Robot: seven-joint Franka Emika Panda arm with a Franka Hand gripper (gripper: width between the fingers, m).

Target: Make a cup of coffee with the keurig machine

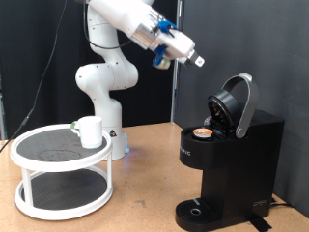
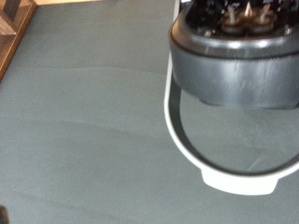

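Observation:
The black keurig machine (image 1: 227, 159) stands at the exterior view's right with its domed lid (image 1: 235, 101) tipped open. A small pod with a brown top (image 1: 203, 132) sits in its holder. The white cup (image 1: 90, 130) stands on the top tier of a round white stand (image 1: 63, 164) at the left. My gripper (image 1: 196, 60) hangs high in the air, above and to the left of the open lid, touching nothing and with nothing between its fingers. The wrist view shows the dark lid (image 2: 229, 56) with its silver handle loop (image 2: 187, 140); the fingers do not show there.
The arm's white base (image 1: 101, 106) stands behind the stand. The wooden table (image 1: 145, 188) carries the stand and the machine. A dark curtain hangs behind. A wooden edge (image 2: 14, 28) shows in a corner of the wrist view.

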